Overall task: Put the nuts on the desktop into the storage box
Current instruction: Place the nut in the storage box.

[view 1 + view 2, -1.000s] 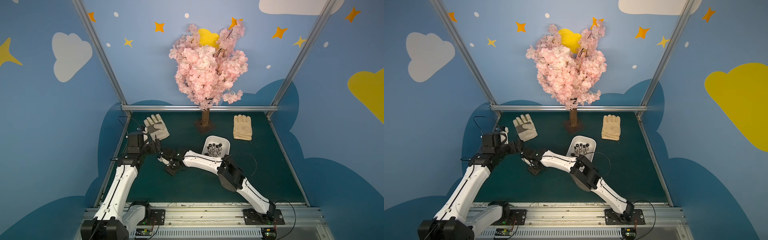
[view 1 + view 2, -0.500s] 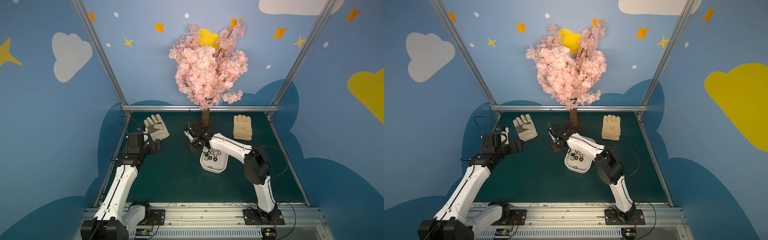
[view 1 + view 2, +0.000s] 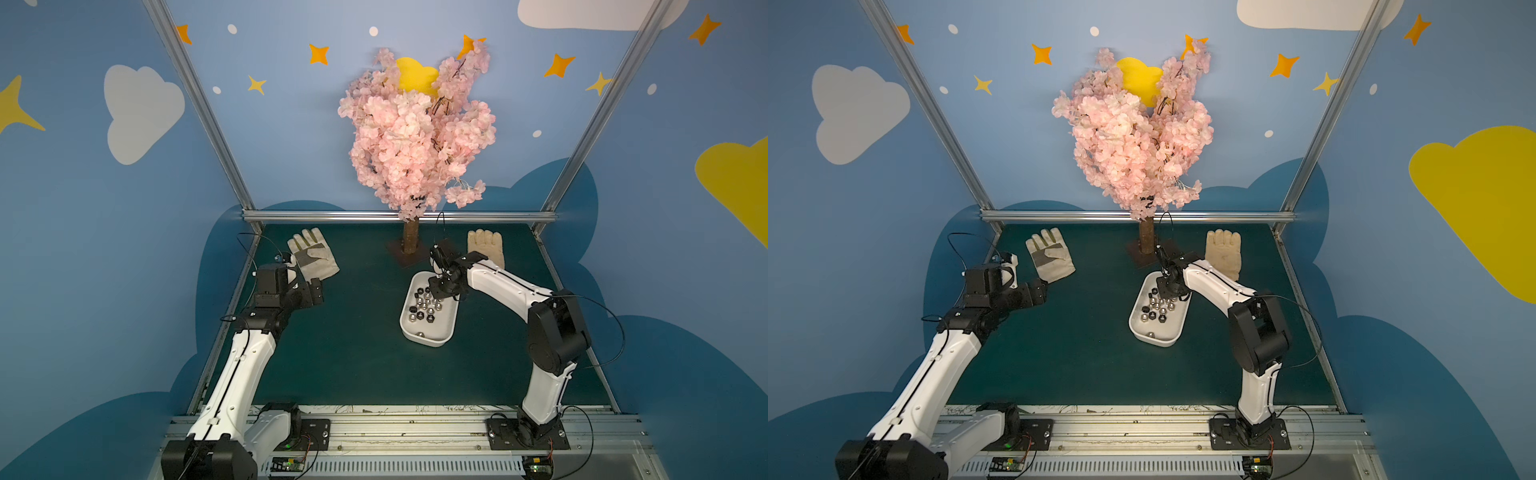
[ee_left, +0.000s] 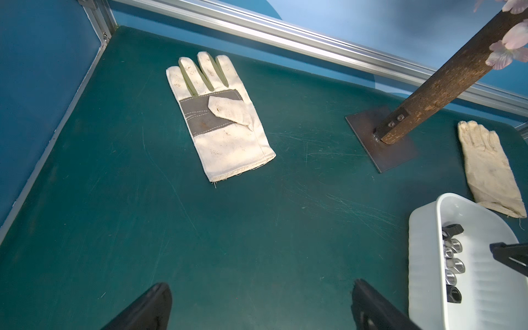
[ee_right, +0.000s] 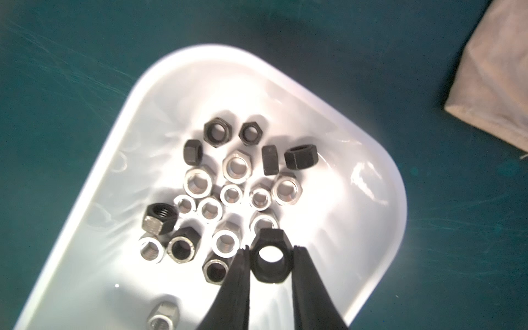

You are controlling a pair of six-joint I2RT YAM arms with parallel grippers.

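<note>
Nut [image 5: 268, 273] in the fingers first: a black one, pinched flat-to-flat by the right gripper [image 5: 270, 248], which hangs over the far end of the storage box [image 5: 371, 200] (can't tell how high above it). Under it the other nuts [image 5: 270, 160], silver and black mixed, lie in a loose heap on the box floor. The box sits on the desktop [image 3: 353, 332] just in front of the blossom tree [image 3: 410, 241], with one pale glove [image 3: 486, 249] near it. The other glove [image 3: 313, 259] is over on the left, where the left gripper [image 4: 260, 287] hovers with fingers spread wide and nothing in them.
</note>
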